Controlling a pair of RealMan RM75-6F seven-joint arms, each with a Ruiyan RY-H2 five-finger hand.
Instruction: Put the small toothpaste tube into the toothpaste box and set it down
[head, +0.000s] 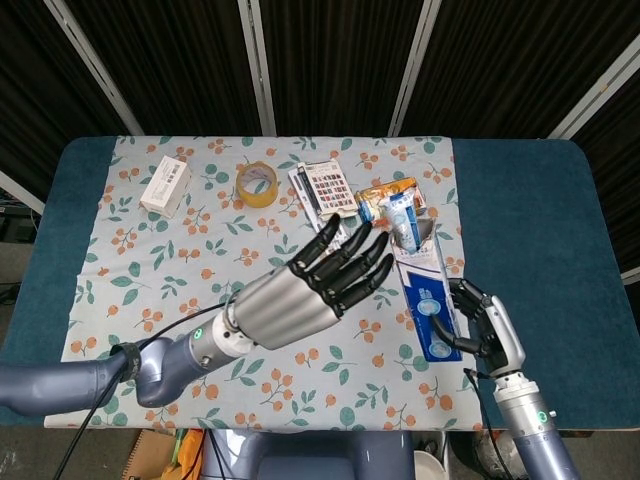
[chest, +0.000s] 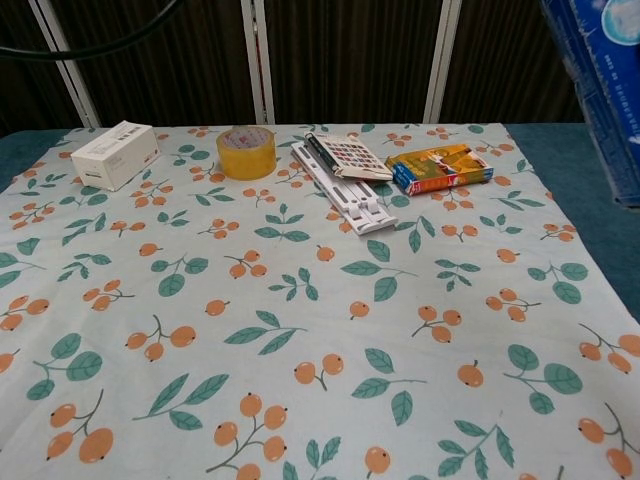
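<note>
The blue toothpaste box (head: 430, 300) is held up over the right side of the cloth, its long axis pointing away from me. My right hand (head: 487, 325) grips its near end from the right. The small white toothpaste tube (head: 405, 215) shows at the box's far, open end, partly inside between the flaps. My left hand (head: 335, 268) hovers just left of the box with fingers spread and nothing in it. In the chest view only a blue strip of the box (chest: 600, 80) shows at the top right; neither hand is visible there.
Along the far side of the floral cloth (head: 180, 270) lie a white carton (head: 165, 185), a yellow tape roll (head: 256, 184), a calculator (head: 328, 188) on a white stand (chest: 345, 200), and an orange packet (chest: 440, 167). Bare blue table (head: 540, 230) lies to the right.
</note>
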